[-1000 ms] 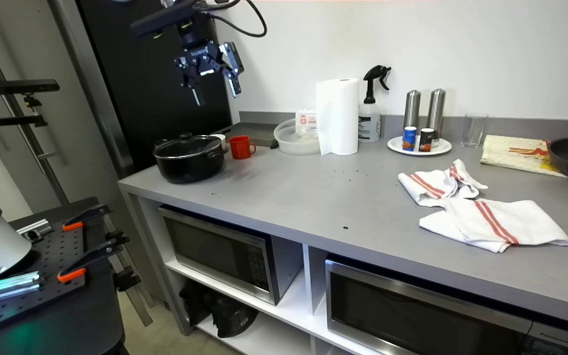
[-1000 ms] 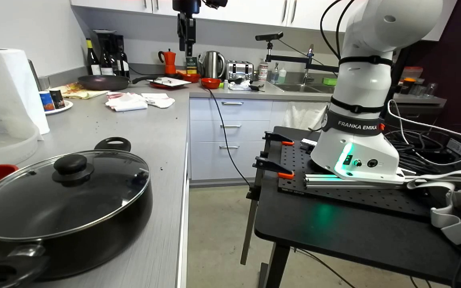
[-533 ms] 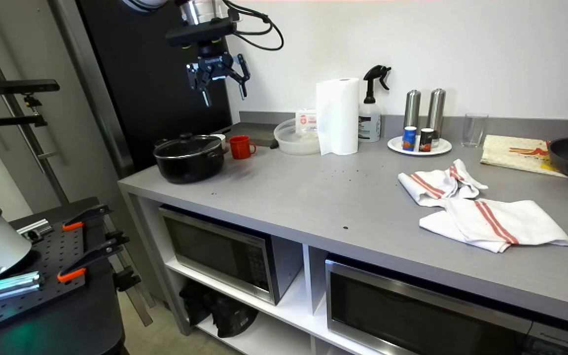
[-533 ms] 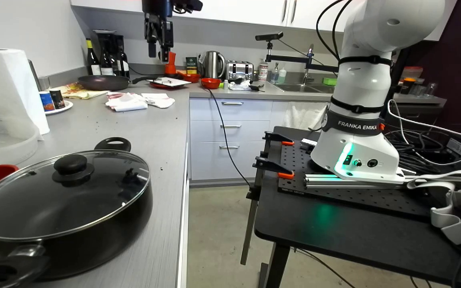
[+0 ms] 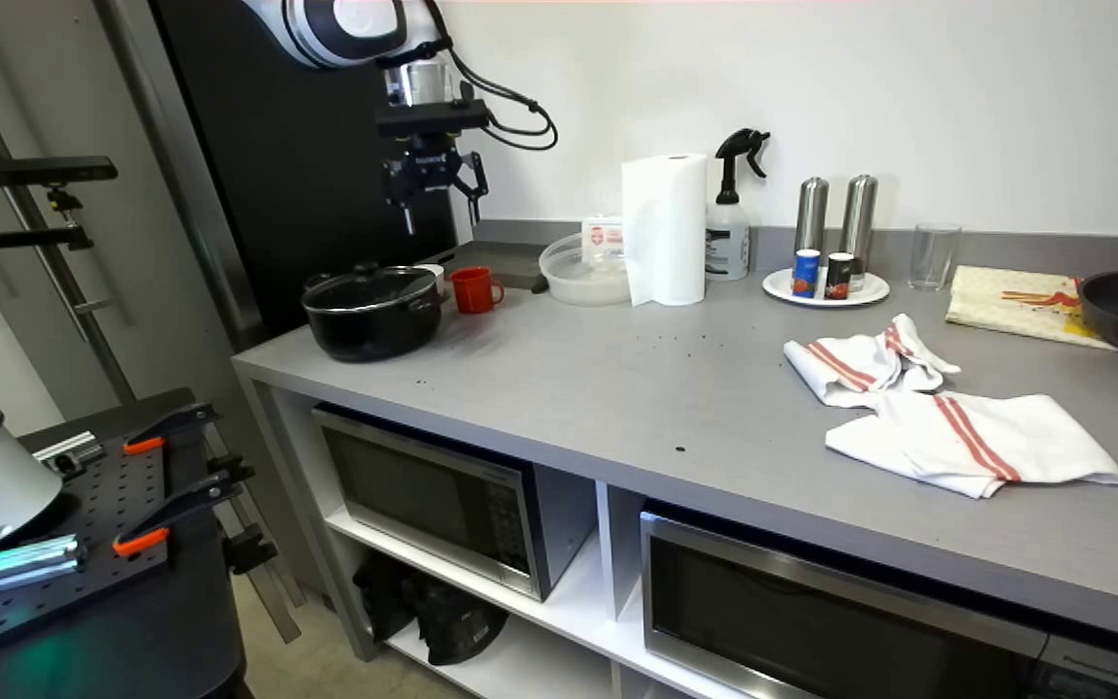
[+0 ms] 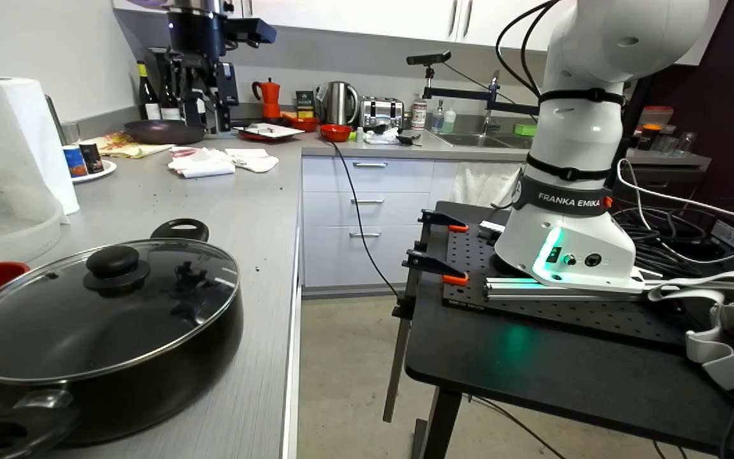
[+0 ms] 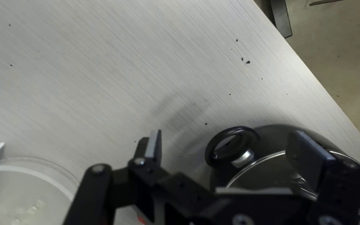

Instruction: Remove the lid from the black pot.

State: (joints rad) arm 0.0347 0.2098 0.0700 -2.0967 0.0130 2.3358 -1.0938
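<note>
The black pot (image 5: 375,333) stands on the counter's corner. It also shows close up in an exterior view (image 6: 179,376). The clear glass lid (image 6: 67,325) with its metal rim and dark knob (image 6: 112,261) lies flat on it; it shows too in an exterior view (image 5: 394,282). My gripper (image 5: 443,222) is open and empty, in the air above the pot's level, also seen in an exterior view (image 6: 209,126). In the wrist view my gripper (image 7: 227,136) has its fingers wide apart; a pot handle (image 7: 212,150) and part of the lid (image 7: 267,170) show below. The knob is hidden there.
A red cup (image 5: 473,290) stands close beside the pot. A clear plastic bowl (image 5: 583,291), a paper towel roll (image 5: 666,233) and a spray bottle (image 5: 727,238) stand along the wall. The counter's front edge (image 5: 481,427) runs near the pot. Folded towels (image 5: 967,442) lie farther along.
My gripper has come down and moved toward the counter, going mostly down in an exterior view and left in the opposite one. It stays open. Pot and lid have not moved.
</note>
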